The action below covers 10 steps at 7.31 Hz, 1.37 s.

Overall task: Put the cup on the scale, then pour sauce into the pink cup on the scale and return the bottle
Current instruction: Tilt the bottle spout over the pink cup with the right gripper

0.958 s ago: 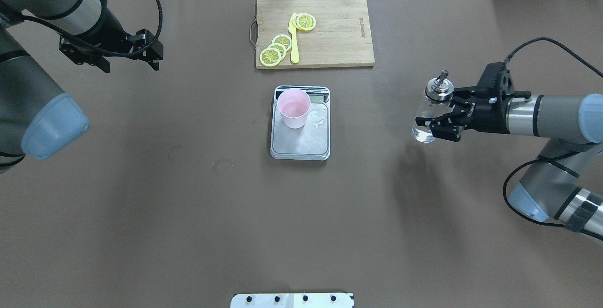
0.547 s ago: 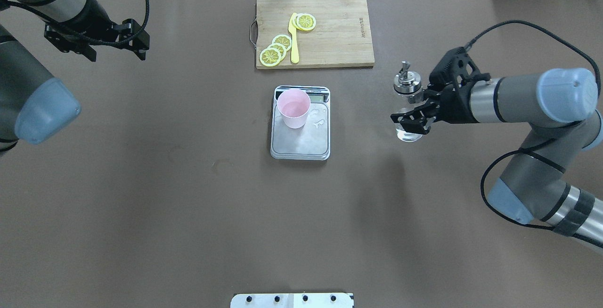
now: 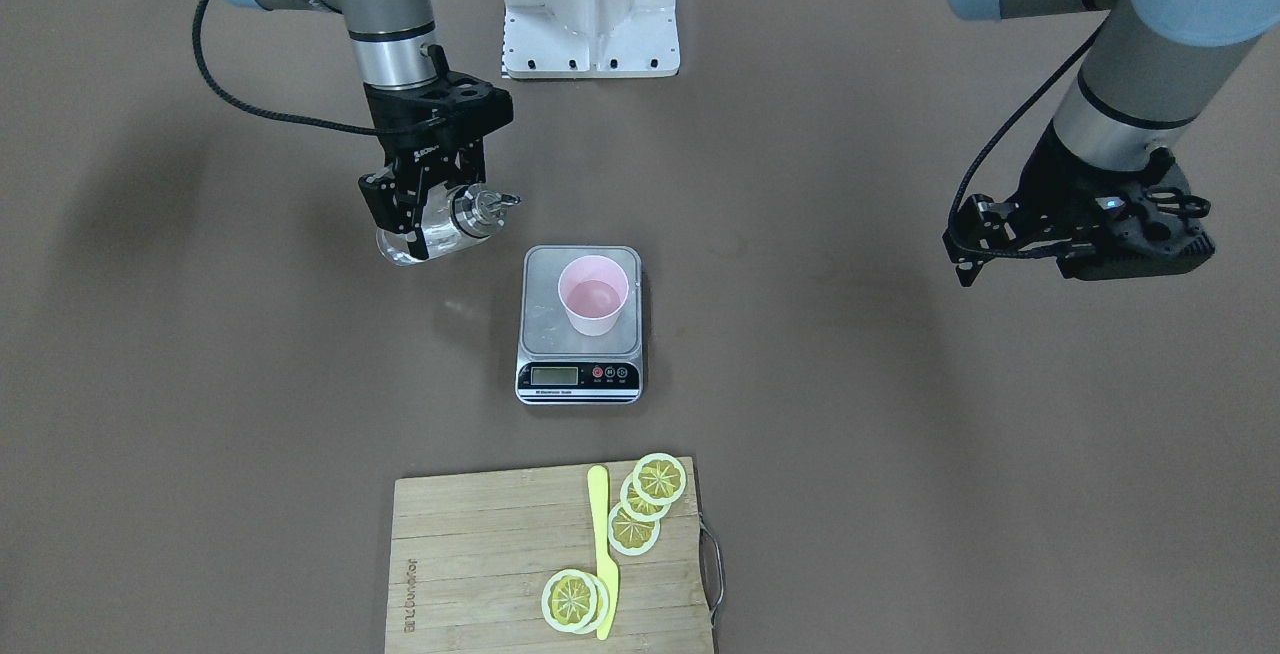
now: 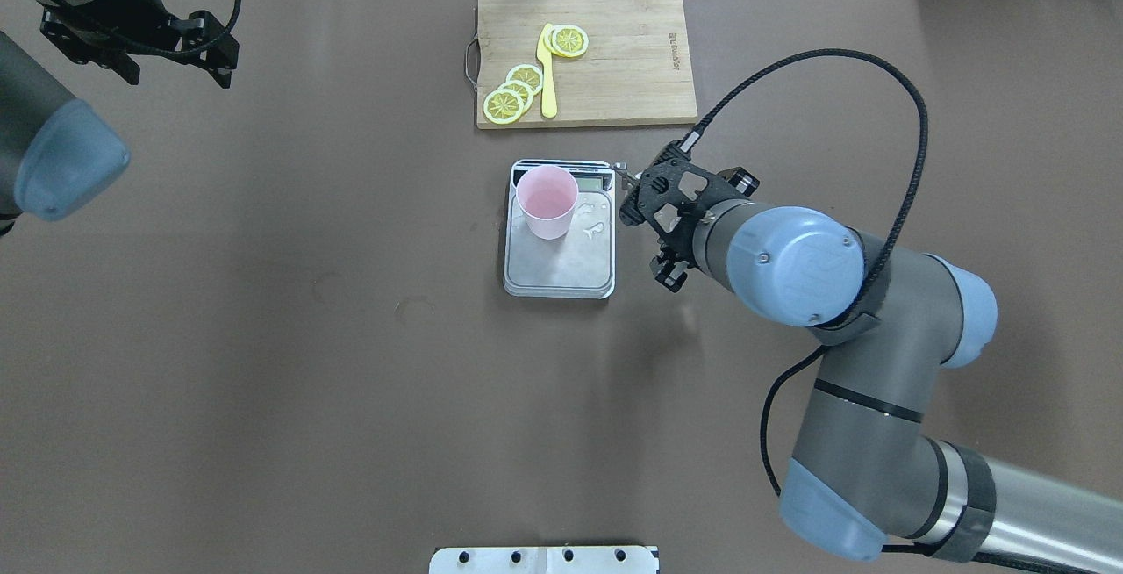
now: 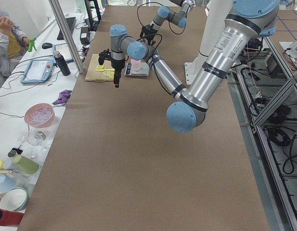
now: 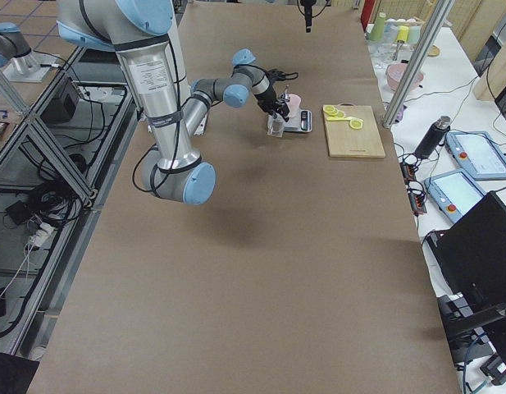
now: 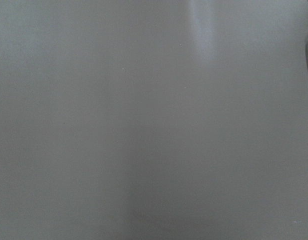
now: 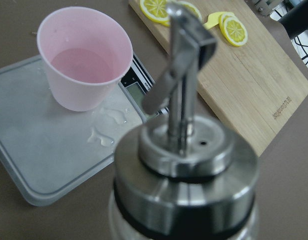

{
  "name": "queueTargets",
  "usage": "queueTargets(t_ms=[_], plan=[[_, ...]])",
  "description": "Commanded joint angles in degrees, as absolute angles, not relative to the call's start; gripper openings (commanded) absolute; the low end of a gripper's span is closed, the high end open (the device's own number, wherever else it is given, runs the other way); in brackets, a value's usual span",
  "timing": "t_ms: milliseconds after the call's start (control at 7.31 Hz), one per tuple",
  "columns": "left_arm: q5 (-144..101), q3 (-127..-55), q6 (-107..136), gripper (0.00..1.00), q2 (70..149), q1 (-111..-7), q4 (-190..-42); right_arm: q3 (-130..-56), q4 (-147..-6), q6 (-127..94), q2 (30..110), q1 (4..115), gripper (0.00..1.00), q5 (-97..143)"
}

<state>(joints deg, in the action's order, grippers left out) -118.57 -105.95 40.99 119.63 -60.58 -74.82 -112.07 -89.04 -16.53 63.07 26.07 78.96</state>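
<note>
Right jaws: clamped across the glass body of the bottle (image 3: 445,232), which lies tipped well over with its metal spout (image 3: 495,201) leading.
Left jaws: apart and holding nothing, hanging well away over bare worktop (image 4: 263,381).
Cup: the cup (image 3: 594,296) stands upright on the scale (image 3: 545,334), on the half of the plate farther from the right jaws.
Sauce: a shallow pool of sauce (image 8: 84,65) lies in the cup, and spilled drops (image 8: 101,137) sit on the plate between the cup and the right jaws.
Step in hand, as I read it: bringing the spout to the cup for the pour. The tip is at the plate's near edge, short of the rim.
Doing it well: get the tip right over the cup's mouth before tipping any further. Keep it low but clear of the rim, since so light a cup would likely slide if nudged. Tilt slowly for a thin stream; the drops suggest a stream can miss.
Out of the way: the cutting board (image 4: 632,56), off to one side of the right jaws.
</note>
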Motion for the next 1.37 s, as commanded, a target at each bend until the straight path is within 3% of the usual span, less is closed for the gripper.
queueTargets(t_ms=[0, 684, 1231], plan=[[-119.35, -105.03, 39.38, 0.98, 119.62, -61.26, -74.88, -109.62, -99.13, -15.99, 58.55, 25.66, 0.0, 76.99], [-119.53, -104.85, 23.96, 0.98, 115.41, -66.69, -75.06, -95.56, -111.25, -15.04, 43.79, 27.77, 0.0, 77.26], [-122.33, -103.19, 10.2, 0.98, 111.36, -71.89, -75.15, -94.92, -117.76, -6.51, 42.37, 27.6, 0.0, 75.5]])
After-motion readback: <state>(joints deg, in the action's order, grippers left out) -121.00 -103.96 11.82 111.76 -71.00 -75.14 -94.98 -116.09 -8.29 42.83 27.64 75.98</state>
